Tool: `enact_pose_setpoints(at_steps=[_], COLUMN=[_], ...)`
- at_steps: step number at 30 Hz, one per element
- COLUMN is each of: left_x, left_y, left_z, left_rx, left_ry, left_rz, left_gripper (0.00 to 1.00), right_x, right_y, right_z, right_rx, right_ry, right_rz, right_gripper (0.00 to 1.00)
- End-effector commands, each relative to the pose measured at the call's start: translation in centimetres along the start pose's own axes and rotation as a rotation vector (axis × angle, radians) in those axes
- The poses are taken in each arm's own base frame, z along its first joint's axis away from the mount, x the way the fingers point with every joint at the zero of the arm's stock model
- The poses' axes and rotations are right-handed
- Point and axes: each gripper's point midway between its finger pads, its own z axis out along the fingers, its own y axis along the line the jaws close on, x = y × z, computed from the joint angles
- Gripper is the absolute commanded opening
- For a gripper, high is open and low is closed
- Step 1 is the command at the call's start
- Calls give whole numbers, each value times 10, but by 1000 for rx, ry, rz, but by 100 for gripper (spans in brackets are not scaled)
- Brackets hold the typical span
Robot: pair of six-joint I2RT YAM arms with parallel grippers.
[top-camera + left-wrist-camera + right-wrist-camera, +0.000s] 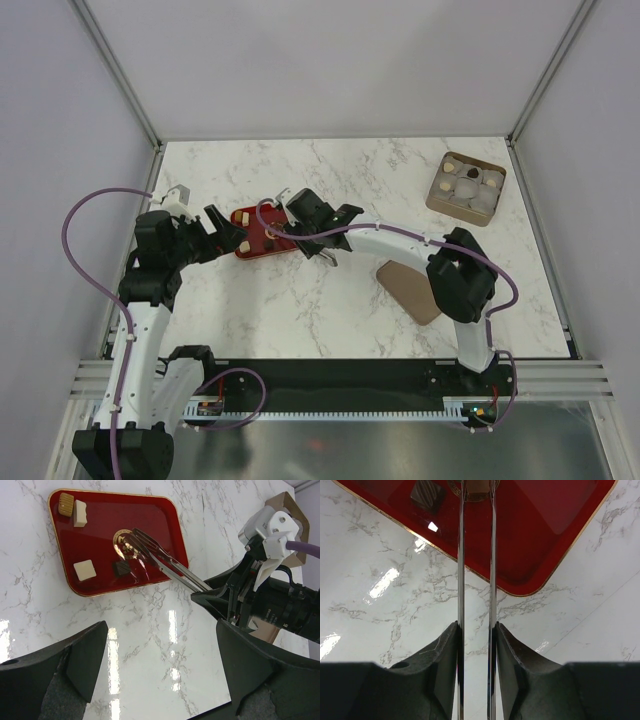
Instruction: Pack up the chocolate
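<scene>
Now | right fingers (440, 650) clamp tongs (175, 571); tips cropped in right-wrist view | left fingers (80, 655) spread, empty | chocolate (121, 568) on tray (150, 520)

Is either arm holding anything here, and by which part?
The right gripper grips the tongs near their handle end, tips over the red tray. The left gripper is open, holding nothing.

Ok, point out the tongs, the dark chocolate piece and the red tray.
tongs (180, 574), left wrist view, middle of the metal arms.
dark chocolate piece (121, 569), left wrist view, its top face.
red tray (155, 515), left wrist view, bare red floor.
</scene>
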Motion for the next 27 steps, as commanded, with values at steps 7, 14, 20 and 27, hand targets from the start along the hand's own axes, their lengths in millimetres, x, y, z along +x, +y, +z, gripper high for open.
enact_pose_setpoints(at_steps=[7,14,20,27], left_x=[-6,-5,-3,-2], left_y=[-1,-2,-3,-5], left_z=[0,1,2,2], left_rx=[11,15,24,35], left_ry=[-21,-14,-4,1], left_rz=[43,41,37,35], left_gripper=[97,97,97,97], right_x=[-35,-45,-50,-38], right_y=[-4,-23,-89,-190], right_z=[-21,-44,-76,-123], right_rx=[27,38,122,280], right_ry=[-86,-97,-130,-174], right_rz=[19,66,196,371], right_gripper=[35,33,33,32])
